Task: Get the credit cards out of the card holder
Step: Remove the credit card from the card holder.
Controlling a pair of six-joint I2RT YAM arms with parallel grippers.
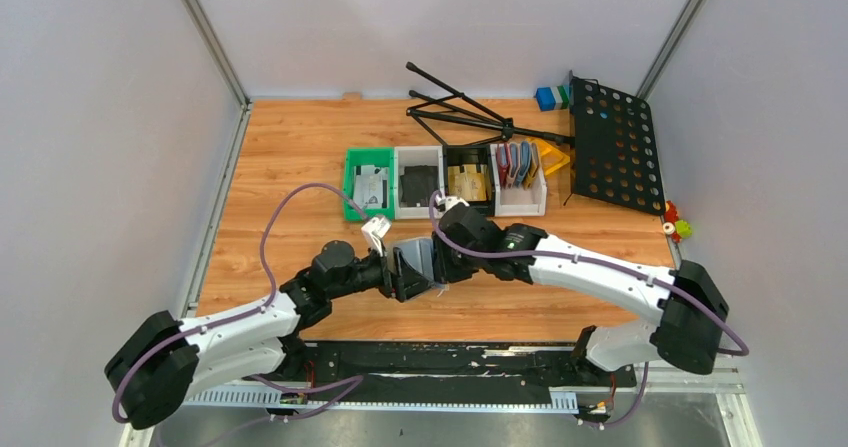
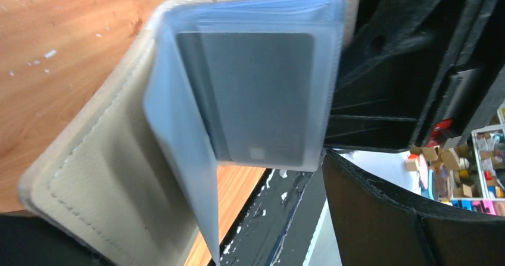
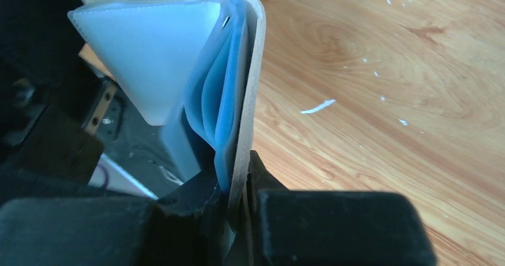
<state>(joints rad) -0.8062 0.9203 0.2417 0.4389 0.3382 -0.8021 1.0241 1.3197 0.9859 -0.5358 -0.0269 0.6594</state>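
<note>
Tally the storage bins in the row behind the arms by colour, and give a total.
Green bin: 1
White bins: 2
Black bin: 1
Total: 4

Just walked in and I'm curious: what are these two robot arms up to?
The two arms meet over a wooden table, working on a pale folding wallet. The right gripper is clamped on the wallet's cover, holding it open. The left gripper is right beside it; it is open, not gripping. A grey card sits in a clear pocket, not yet pulled out.
</note>
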